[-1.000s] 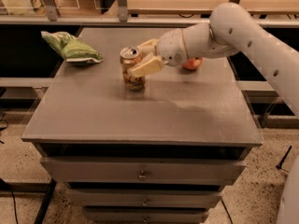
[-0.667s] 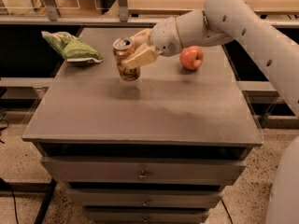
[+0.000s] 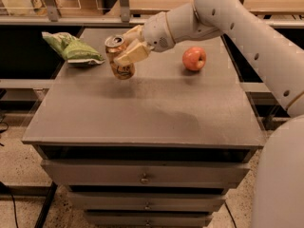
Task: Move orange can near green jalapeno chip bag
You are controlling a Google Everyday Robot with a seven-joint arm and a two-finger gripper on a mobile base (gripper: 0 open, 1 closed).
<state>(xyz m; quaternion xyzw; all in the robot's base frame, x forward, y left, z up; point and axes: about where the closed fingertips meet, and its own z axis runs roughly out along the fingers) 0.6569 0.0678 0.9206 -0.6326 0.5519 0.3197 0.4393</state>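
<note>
The orange can is golden-orange with a silver top. It hangs tilted above the grey cabinet top, left of centre. My gripper is shut on the can, its cream fingers clamped across the can's upper half. The green jalapeno chip bag lies wrinkled at the back left corner of the top, a short way left of the can and apart from it.
A red-orange apple sits at the back right of the top. My white arm reaches in from the right over it. Drawers front the cabinet below. A rail and counter run behind.
My gripper has lifted the can off the top and carried it left toward the chip bag. The can now tilts more. The apple, once hidden behind the gripper, shows fully.
</note>
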